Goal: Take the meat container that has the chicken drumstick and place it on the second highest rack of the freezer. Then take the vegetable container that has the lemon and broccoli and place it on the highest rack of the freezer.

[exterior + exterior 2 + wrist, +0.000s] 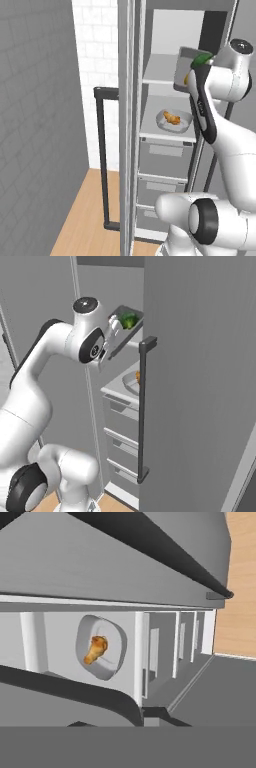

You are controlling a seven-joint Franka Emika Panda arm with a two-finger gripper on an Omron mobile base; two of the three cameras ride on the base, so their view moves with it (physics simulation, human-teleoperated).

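Right base view showing the gripper (111,331) clenched on the tilted vegetable container (125,326) up by the highest rack (162,70) — risking broccoli (129,321) sliding out or the rim clipping the shelf edge — meat container (173,120) already sitting one rack below.

Open door with a dark vertical handle (102,155); three grey drawers (165,155) stacked below the shelves; white tiled wall (97,45) behind; wooden floor (85,210) beneath
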